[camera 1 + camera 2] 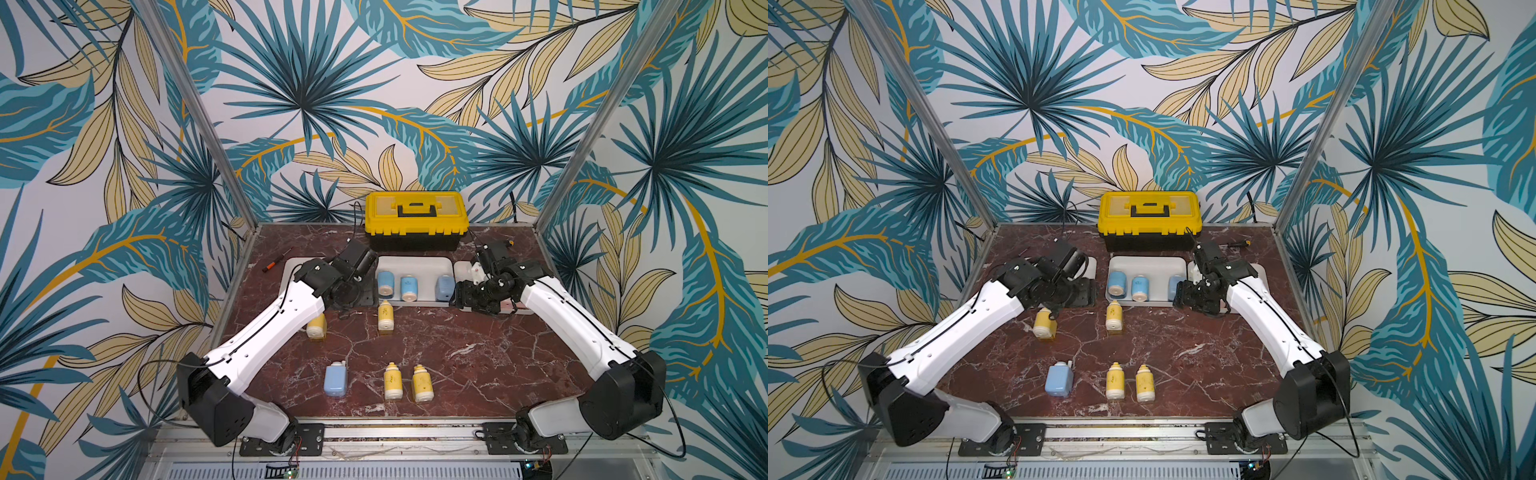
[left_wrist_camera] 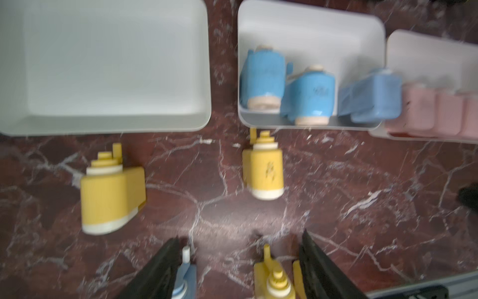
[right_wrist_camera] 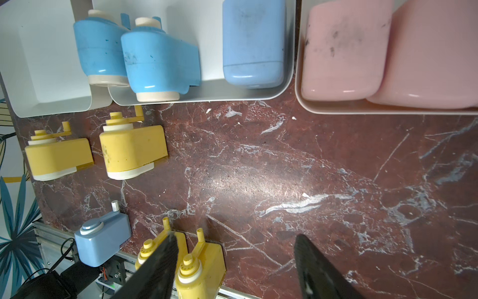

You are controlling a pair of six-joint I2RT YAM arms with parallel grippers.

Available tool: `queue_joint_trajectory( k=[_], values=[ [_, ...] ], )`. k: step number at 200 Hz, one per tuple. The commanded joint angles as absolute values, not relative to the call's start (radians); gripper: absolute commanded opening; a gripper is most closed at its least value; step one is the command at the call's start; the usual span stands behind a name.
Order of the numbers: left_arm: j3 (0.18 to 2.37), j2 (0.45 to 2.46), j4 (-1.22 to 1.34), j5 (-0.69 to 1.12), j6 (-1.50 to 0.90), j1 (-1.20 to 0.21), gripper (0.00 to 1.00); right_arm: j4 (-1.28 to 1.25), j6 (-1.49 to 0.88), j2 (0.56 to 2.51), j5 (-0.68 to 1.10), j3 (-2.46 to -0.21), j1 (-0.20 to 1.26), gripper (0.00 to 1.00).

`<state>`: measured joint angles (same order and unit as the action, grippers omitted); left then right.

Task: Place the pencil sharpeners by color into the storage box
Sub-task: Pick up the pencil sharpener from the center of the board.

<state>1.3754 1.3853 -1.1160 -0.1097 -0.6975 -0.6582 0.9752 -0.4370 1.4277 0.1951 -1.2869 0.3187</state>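
— Pencil sharpeners (image 1: 409,287): how far along is the sorting?
— Three blue sharpeners (image 1: 385,281) lie in the middle tray (image 1: 415,262) of the row along the far edge of the worktop (image 1: 478,353). The right tray (image 3: 336,110) holds pink sharpeners (image 3: 344,51). I see at least two; the arm hides the rest. The left tray (image 2: 103,64) is bare.
— What's left?
— Nearly half, I'd judge. Four yellow sharpeners (image 1: 385,316) and one loose blue sharpener (image 1: 336,379) lie on the worktop, three of them near its front edge.
— Grippers?
— The left gripper (image 2: 240,238) and right gripper (image 3: 236,235) both gape, holding nothing.
— Any writing?
— Dark scribbles on some bodies, unreadable. No brand shows.
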Motion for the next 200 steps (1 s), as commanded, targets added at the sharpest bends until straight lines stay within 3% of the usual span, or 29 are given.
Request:
queue_joint_trajectory(
  k=[1,74,200],
  values=[
    [1.249,1.27,-1.194,-0.13,-0.802,-0.714,0.76,1.019,-0.44,1.393,0.181,-1.246,0.325,0.73],
    [0.989,1.028,-1.362,-0.181,-1.078,-0.898,0.77,1.015,-0.459,1.33,0.193,-1.173,0.325,0.73],
    [1.04,1.32,-1.338,-0.169,-1.152,-0.902,0.82,0.996,-0.426,1.351,0.18,-1.135,0.325,0.73]
  ],
)
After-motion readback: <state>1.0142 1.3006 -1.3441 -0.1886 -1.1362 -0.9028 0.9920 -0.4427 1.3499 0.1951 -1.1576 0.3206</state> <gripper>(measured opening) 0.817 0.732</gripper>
